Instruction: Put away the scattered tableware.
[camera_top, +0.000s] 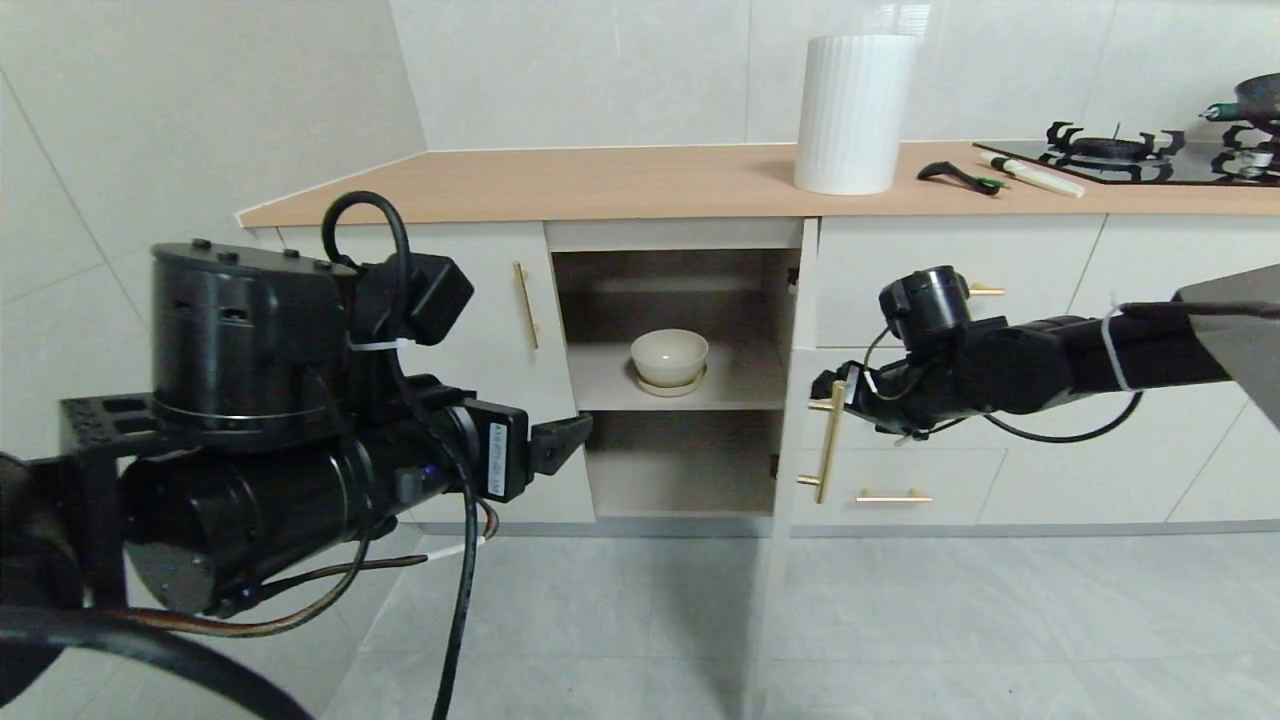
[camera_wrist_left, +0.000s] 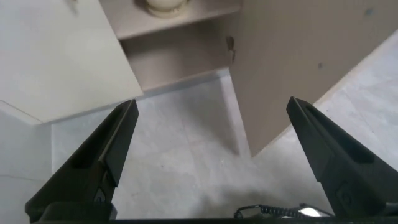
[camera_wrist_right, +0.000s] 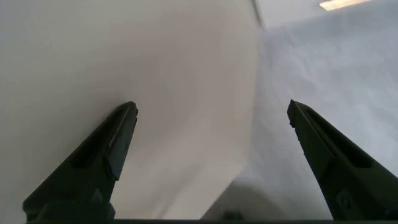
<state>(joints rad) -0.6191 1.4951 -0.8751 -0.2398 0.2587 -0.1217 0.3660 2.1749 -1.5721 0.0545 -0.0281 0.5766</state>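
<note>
My left wrist view cuts off most of the bowl (camera_wrist_left: 165, 5). The cabinet door (camera_wrist_right: 161, 93) before my right wrist is blurred, and the pan (camera_top: 1262, 93) leaves my head view.

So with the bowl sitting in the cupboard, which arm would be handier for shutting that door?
Probably the right. Its open gripper is right at the gold handle of the open door, with the door panel close in front of it. The left gripper, also open, is over by the cupboard's other side.

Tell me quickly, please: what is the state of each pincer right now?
Left pincer: open, holding nothing.
Right pincer: open, holding nothing.
</note>
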